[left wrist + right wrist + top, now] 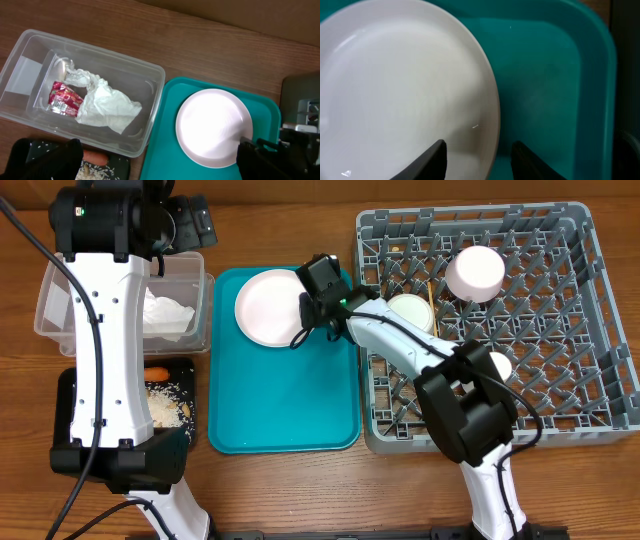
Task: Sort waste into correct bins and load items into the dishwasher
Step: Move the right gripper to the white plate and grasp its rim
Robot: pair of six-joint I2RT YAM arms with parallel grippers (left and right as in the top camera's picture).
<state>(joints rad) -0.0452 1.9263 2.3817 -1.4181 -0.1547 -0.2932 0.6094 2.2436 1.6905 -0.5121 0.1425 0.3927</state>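
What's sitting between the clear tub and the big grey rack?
The teal tray, with the round plate on it and the right gripper at its rim, seen overhead.

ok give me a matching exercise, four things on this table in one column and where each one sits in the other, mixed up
Things:
1 round white plate
2 small red snack wrapper
3 orange carrot
4 small pale bowl

Places:
A grey plastic dish rack
B shallow black tray
C teal serving tray
D clear plastic tub

Pairs: 1-C, 2-D, 3-B, 4-A
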